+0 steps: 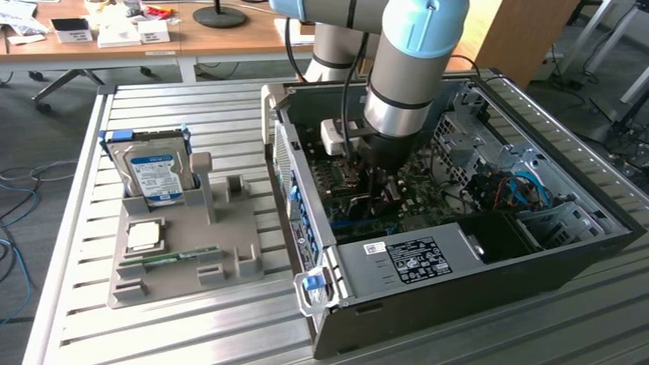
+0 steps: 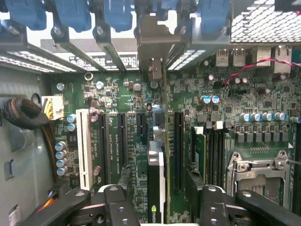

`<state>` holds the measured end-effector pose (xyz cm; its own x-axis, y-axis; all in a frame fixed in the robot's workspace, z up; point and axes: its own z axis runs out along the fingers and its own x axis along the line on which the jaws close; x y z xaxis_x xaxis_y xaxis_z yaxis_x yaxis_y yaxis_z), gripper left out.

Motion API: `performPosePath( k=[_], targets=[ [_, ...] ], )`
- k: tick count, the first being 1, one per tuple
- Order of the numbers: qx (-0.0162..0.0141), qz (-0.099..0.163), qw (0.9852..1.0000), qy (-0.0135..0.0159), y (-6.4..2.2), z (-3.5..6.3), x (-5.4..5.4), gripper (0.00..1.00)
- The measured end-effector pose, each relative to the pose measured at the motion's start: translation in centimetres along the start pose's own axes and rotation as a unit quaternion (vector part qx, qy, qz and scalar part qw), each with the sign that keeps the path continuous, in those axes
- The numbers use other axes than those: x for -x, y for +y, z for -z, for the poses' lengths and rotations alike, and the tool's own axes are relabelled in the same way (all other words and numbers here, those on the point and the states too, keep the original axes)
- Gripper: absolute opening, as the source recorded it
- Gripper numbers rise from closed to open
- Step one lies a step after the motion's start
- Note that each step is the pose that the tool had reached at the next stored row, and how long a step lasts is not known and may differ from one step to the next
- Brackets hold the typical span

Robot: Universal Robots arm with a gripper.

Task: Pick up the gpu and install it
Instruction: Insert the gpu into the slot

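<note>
The gpu (image 2: 159,165) stands edge-on in a motherboard slot (image 2: 136,84) inside the open PC case (image 1: 568,255). Its silver bracket (image 2: 153,42) sits against the case's rear slot openings. My gripper (image 2: 158,175) straddles the card from above. One finger (image 2: 124,181) is on each side of the card, with a visible gap to it, so the gripper is open and not gripping. In the exterior view the gripper (image 1: 370,179) reaches down into the middle of the case; the arm hides the card there.
A grey holder (image 1: 182,251) on the slatted table carries a hard drive (image 1: 157,171), a processor chip (image 1: 142,236) and a memory stick (image 1: 178,257). Inside the case are the power supply (image 1: 411,258), cables (image 1: 512,190) and the CPU socket (image 2: 256,172).
</note>
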<state>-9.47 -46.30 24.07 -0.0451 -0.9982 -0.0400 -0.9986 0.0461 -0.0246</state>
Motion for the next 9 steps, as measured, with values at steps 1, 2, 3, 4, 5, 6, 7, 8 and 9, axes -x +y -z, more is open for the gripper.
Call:
performPosePath(
  k=[1, 2, 3, 4, 5, 6, 7, 8, 9],
  targets=[
    [0.0008, 0.000, 1.0000, 0.0000, -0.18, -0.01, 0.01, 0.58],
    [0.0011, 0.000, 1.0000, 0.0000, -0.25, -0.01, 0.01, 0.58],
    [0.0011, 0.000, 1.0000, 0.0000, -0.25, -0.01, 0.01, 0.58],
    [0.0011, 0.000, 1.0000, 0.0000, -0.25, -0.01, 0.01, 0.58],
    [0.0010, 0.000, 1.0000, 0.0000, -0.26, -0.01, 0.01, 0.58],
    [0.0011, 0.000, 1.0000, 0.0000, -0.26, -0.01, 0.01, 0.58],
    [0.0013, 0.000, 1.0000, 0.0000, -0.25, -0.01, 0.01, 0.58],
    [0.0024, 0.000, 1.0000, 0.0001, -0.26, 0.01, 0.01, 0.58],
    [0.0045, 0.000, 1.0000, 0.0002, -0.27, 0.07, 0.02, 0.58]
  ],
)
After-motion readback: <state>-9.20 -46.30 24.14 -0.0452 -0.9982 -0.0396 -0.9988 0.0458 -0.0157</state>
